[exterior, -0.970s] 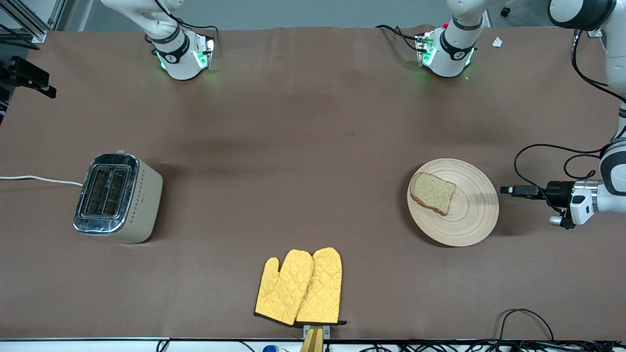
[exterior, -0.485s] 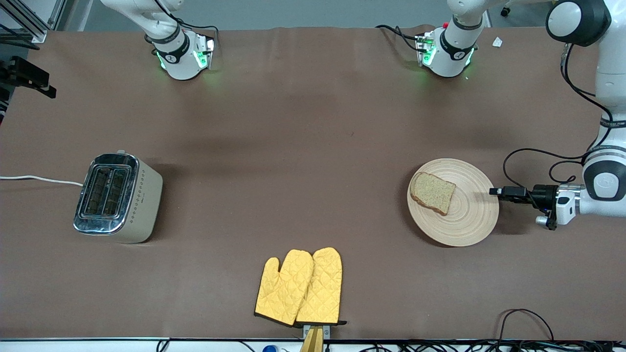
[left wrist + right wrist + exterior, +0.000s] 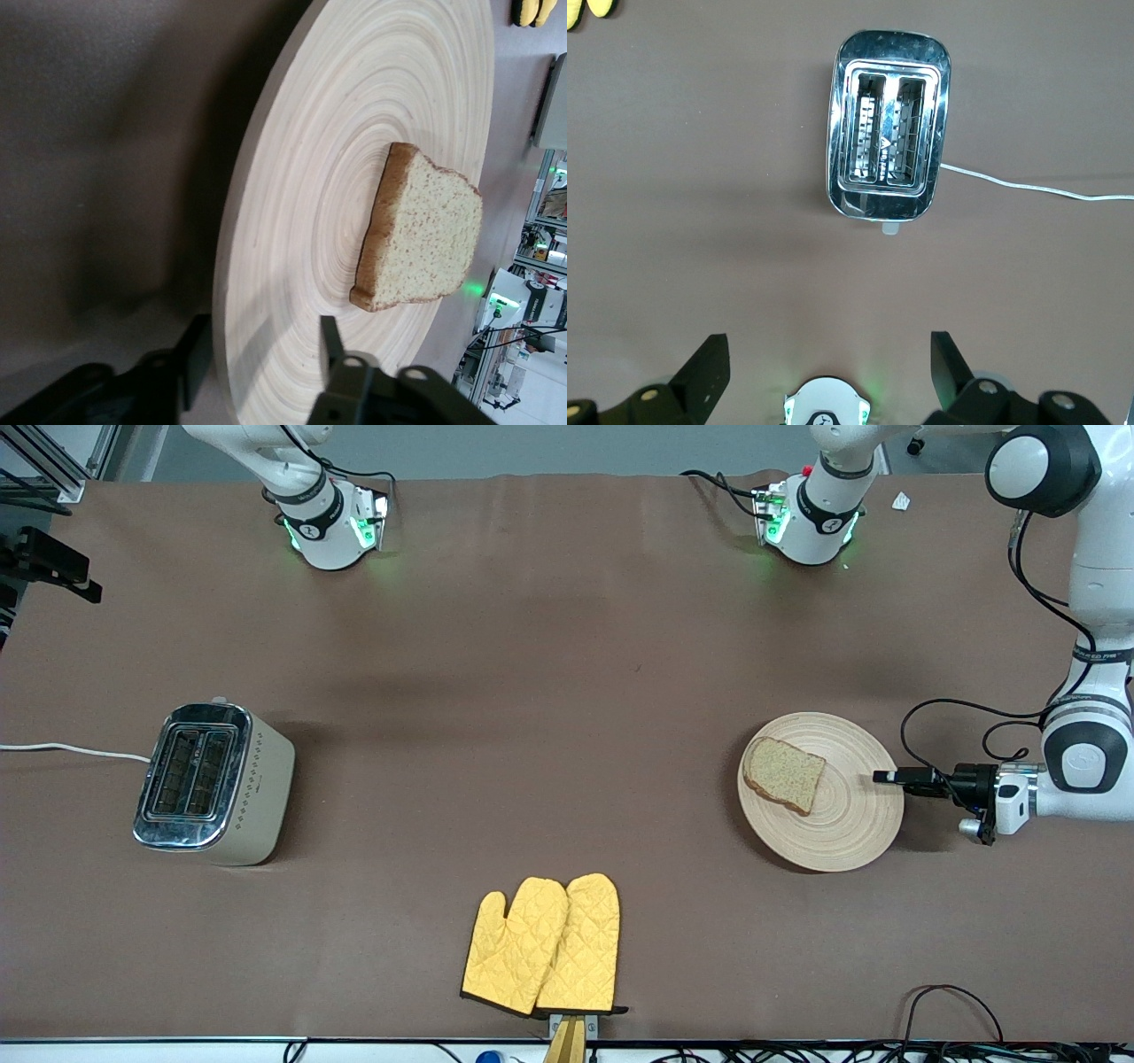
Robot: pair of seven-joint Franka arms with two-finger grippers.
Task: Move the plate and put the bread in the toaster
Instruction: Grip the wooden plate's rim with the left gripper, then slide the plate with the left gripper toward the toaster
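Left gripper open astride the plate rim; right gripper open, waiting above the toaster.
If I clamp and drag tilted, the bread may slide off.

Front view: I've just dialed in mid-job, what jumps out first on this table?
The left gripper reaches in sideways at the rim of the plate, toward the left arm's end of the table; its open fingers straddle the rim, with the bread lying flat on the plate. The toaster stands empty at the right arm's end, the right gripper open high above it. Yellow oven mitts lie nearest the front camera.
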